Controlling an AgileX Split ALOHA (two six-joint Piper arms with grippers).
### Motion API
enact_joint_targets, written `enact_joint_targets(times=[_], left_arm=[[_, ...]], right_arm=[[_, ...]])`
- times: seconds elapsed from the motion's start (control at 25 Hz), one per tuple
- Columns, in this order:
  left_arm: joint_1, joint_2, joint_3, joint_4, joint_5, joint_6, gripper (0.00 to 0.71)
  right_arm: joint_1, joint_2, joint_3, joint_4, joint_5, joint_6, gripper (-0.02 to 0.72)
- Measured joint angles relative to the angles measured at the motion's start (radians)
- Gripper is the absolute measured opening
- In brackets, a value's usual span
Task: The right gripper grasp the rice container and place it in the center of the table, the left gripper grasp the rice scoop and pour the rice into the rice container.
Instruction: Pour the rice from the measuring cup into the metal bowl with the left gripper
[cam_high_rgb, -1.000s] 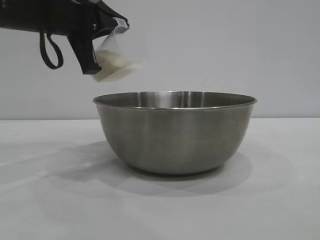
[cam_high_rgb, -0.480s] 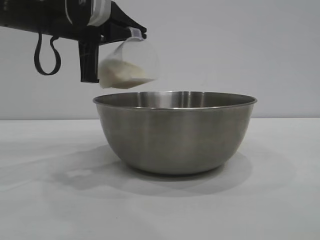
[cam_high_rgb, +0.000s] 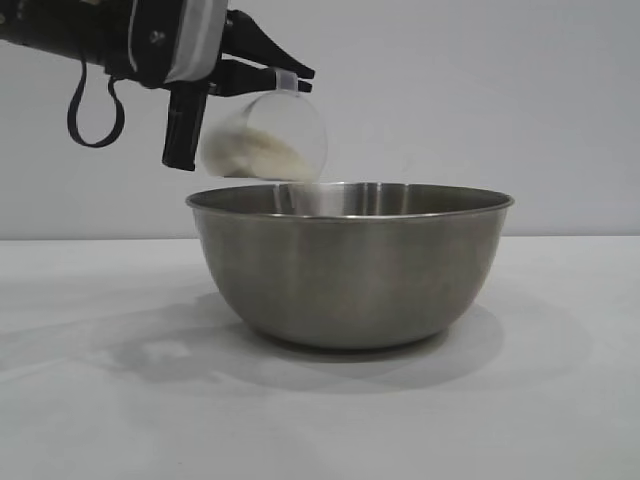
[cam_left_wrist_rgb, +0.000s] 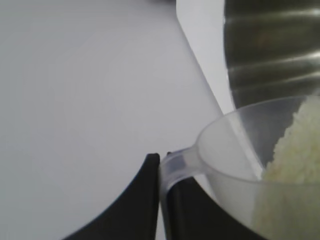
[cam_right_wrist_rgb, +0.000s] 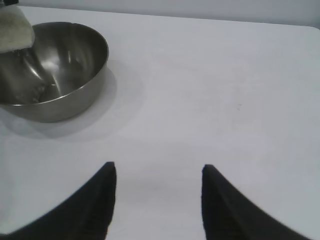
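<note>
The steel rice container (cam_high_rgb: 350, 265) stands on the white table (cam_high_rgb: 100, 400). Above its left rim hangs the clear rice scoop (cam_high_rgb: 268, 135), tipped toward the bowl, with white rice (cam_high_rgb: 262, 152) heaped against its lower side. My left gripper (cam_high_rgb: 290, 78) is shut on the scoop's small handle (cam_left_wrist_rgb: 175, 164). In the left wrist view the scoop (cam_left_wrist_rgb: 235, 165) and its rice (cam_left_wrist_rgb: 295, 150) sit over the rice container's wall (cam_left_wrist_rgb: 270, 50). My right gripper (cam_right_wrist_rgb: 157, 167) is open over bare table, well away from the rice container (cam_right_wrist_rgb: 55, 70), and holds nothing.
A plain pale wall (cam_high_rgb: 480, 90) rises behind the table. White tabletop (cam_right_wrist_rgb: 225, 90) spreads wide beside the bowl in the right wrist view.
My left gripper has carried the scoop to the right, over the bowl's left rim, and tilted it further; the rice has slid toward the scoop's lip. The right gripper has stayed still.
</note>
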Motion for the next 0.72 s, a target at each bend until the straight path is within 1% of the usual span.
enact_joint_targets(times=[0.16, 0.36, 0.56, 0.72], left_arm=[[0.0, 0.0, -0.033, 0.078, 0.036, 0.008, 0.0], [0.0, 0.0, -0.053, 0.118, 0.05, 0.039, 0.0], [0.0, 0.0, -0.052, 0.203, 0.104, 0.158, 0.0], [-0.005, 0.0, -0.052, 0.216, 0.122, 0.232, 0.0]], right_arm=[[0.0, 0.0, 0.0, 0.0, 0.0, 0.0, 0.328], [0.0, 0.0, 0.0, 0.0, 0.0, 0.0, 0.328], [0.0, 0.0, 0.0, 0.0, 0.0, 0.0, 0.328], [0.0, 0.0, 0.0, 0.0, 0.0, 0.0, 0.328]])
